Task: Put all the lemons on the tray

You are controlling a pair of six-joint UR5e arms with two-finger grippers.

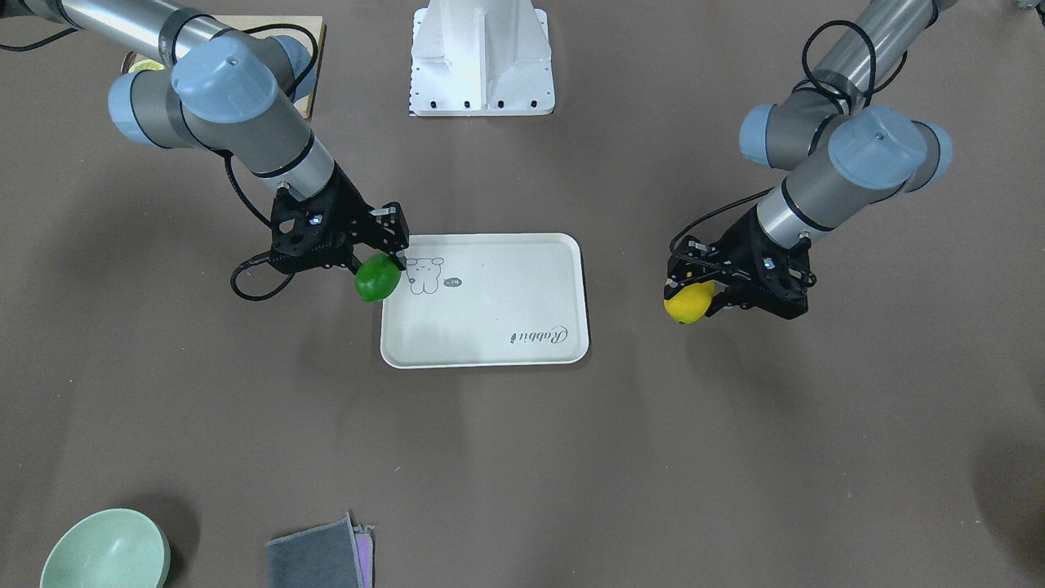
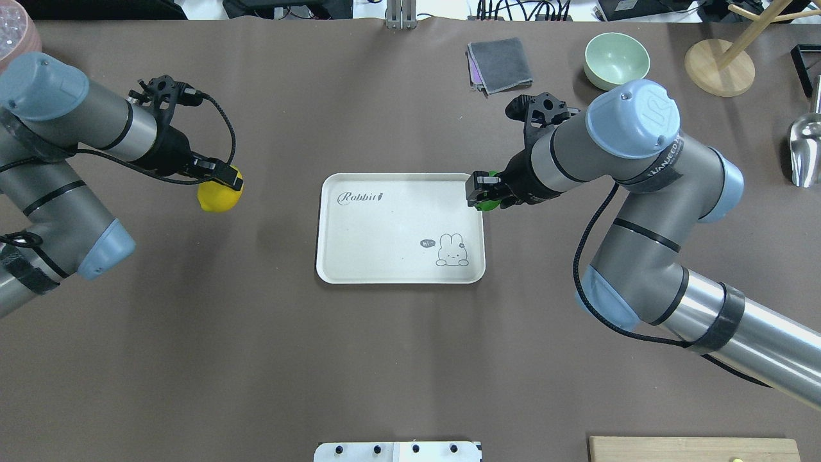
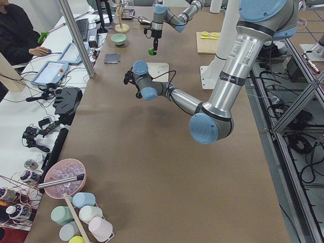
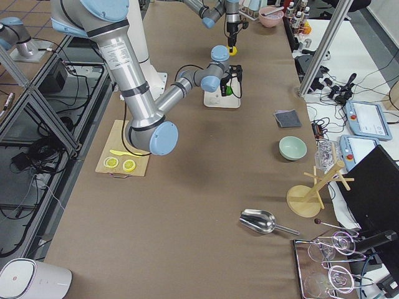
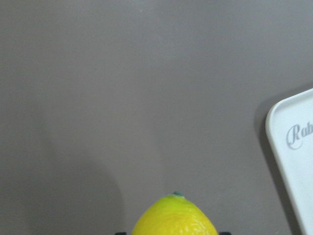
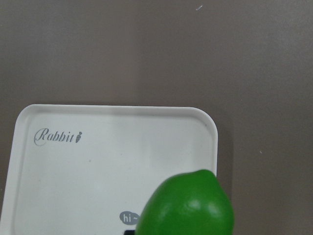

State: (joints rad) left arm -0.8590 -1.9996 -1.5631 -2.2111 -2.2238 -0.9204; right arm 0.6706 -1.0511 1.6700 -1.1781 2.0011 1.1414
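The off-white tray [image 2: 385,237] with a rabbit drawing and "Rabbit" script lies at the table's middle, with nothing on it; it also shows in the front view [image 1: 506,327]. My right gripper [image 2: 485,194] is shut on the green lemon [image 1: 378,278] and holds it in the air over the tray's edge; the green lemon fills the bottom of the right wrist view [image 6: 188,205]. My left gripper [image 2: 221,186] is shut on the yellow lemon [image 2: 218,197], held above the bare table well to the tray's side. The yellow lemon also shows in the front view [image 1: 688,303] and the left wrist view [image 5: 173,218].
A pale green bowl [image 2: 616,60] and a folded grey cloth [image 2: 499,65] sit at the table's far side. A wooden stand [image 2: 718,67] and a metal scoop [image 2: 805,151] are at the far right. A wooden cutting board [image 4: 123,156] with lemon slices lies near the robot's base.
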